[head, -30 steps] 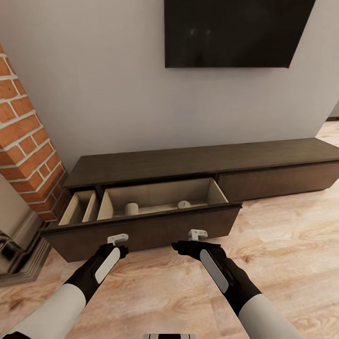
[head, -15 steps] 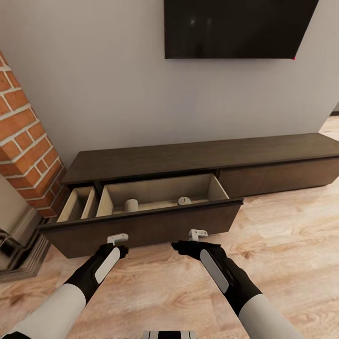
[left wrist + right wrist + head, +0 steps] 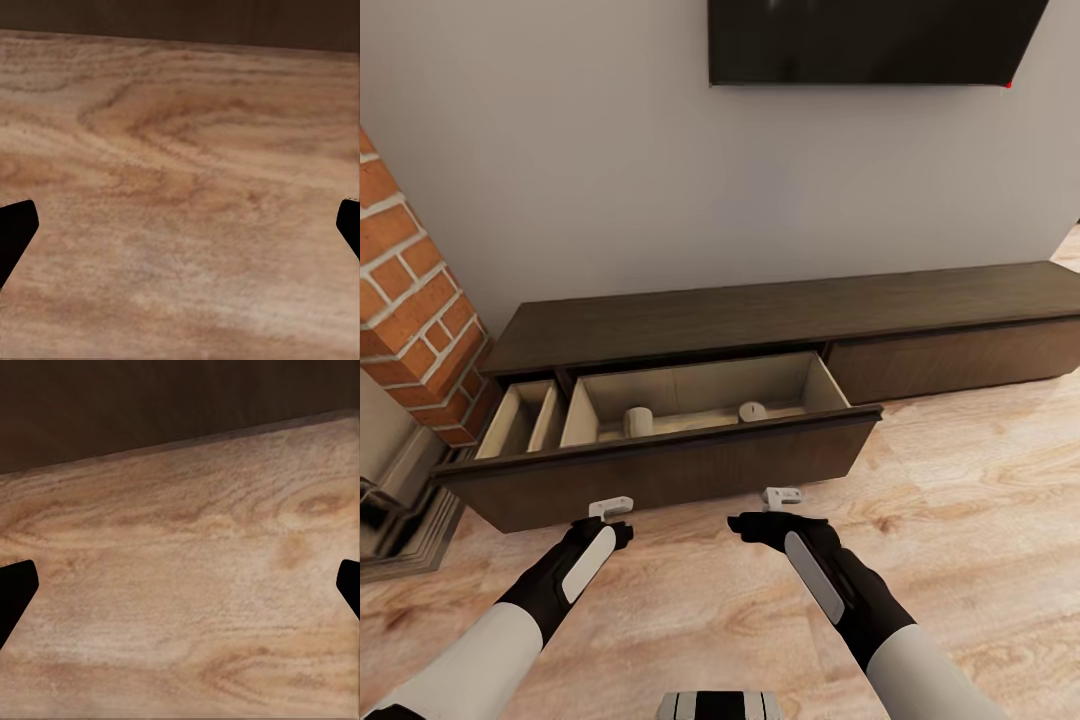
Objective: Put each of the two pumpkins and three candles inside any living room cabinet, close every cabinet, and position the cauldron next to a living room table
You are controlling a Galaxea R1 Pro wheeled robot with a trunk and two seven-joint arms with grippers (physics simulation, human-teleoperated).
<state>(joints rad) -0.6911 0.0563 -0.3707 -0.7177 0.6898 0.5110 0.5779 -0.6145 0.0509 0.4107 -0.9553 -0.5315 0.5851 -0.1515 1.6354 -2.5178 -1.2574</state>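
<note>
While both pincers, left pincer [image 3: 610,508] and right pincer [image 3: 781,495], hang spread and empty before the cabinet [image 3: 780,330], two candles [image 3: 638,421] sit in its pulled-out drawer [image 3: 660,470]. That handleless front looks stiff and should slide shut under a flat push at its middle.

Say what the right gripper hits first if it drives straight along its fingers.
Probably the wood floor: the right gripper points forward and down, with the open drawer's dark front just beyond. Depth is unclear, so the front could come first.
</note>
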